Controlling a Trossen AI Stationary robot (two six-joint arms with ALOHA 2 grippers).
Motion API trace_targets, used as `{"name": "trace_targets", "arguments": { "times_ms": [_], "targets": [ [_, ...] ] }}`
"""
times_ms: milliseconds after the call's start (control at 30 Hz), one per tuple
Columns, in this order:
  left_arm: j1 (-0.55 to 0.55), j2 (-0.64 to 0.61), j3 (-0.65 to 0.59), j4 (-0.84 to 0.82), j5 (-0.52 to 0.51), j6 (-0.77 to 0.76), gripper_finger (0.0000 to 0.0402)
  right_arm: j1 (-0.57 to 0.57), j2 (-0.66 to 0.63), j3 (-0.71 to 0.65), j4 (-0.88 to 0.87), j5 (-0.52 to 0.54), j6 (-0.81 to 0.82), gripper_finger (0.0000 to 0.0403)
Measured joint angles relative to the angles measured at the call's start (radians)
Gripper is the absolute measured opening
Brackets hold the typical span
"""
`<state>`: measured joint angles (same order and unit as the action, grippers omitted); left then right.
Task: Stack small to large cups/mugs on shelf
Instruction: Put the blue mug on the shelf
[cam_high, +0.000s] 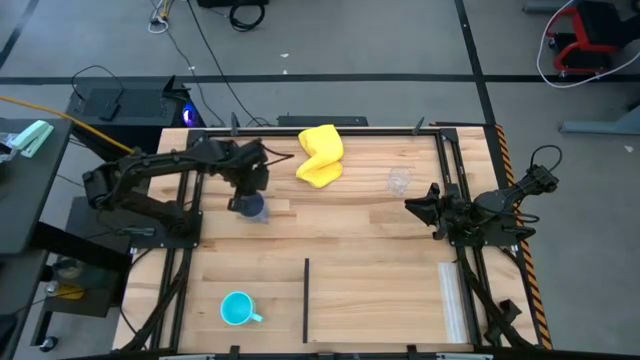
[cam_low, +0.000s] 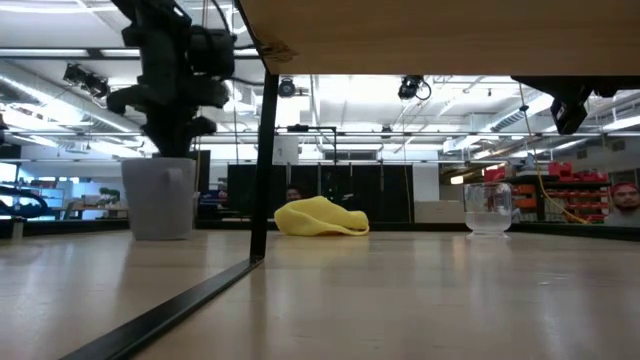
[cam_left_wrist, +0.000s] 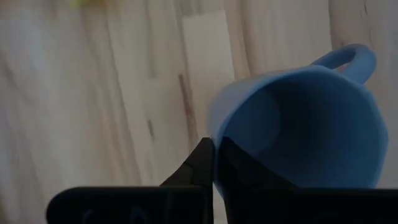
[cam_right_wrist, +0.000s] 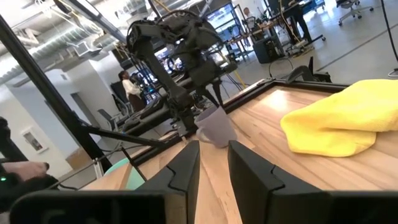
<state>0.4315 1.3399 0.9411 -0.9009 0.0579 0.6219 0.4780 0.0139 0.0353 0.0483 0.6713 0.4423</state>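
Scene: a wooden table (cam_high: 350, 240) seen from above, with a dark robot arm at each side.

Left gripper (cam_high: 250, 192): closed on the rim of the grey-blue mug (cam_high: 252, 207), toward the far left part of the table. The wrist view shows the two fingers pinching the mug's wall, one inside and one outside, with the handle pointing away from the fingers. In the low view the mug sits on or just above the wood — I cannot tell which.

Right gripper (cam_high: 418, 205): waiting at the right side of the table, fingers apart and holding nothing.

Clear cup (cam_high: 399, 181): upright on the table near the far right, just beyond the right gripper and not touched.

Turquoise mug (cam_high: 237, 309): upright near the front left corner, well apart from both arms.

Yellow cloth (cam_high: 320, 155): crumpled at the far middle, between the grey-blue mug and the clear cup.

Progress: early. No cup is nested in another — all three stand apart on the tabletop. Only the first pick-up is under way; the stacking and the placing on a shelf look entirely still to do.
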Motion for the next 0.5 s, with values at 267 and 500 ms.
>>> {"name": "trace_targets", "arguments": {
  "times_ms": [267,500],
  "targets": [
    [-0.059,-0.001,0.055,0.012,-0.044,0.019,0.0015,0.000,0.000,0.000,-0.004,0.000,0.000,0.0091],
    [-0.060,0.031,0.032,0.002,-0.043,0.014,0.0015,0.000,0.000,0.000,-0.004,-0.015,0.000,0.0091]
  ]
}}
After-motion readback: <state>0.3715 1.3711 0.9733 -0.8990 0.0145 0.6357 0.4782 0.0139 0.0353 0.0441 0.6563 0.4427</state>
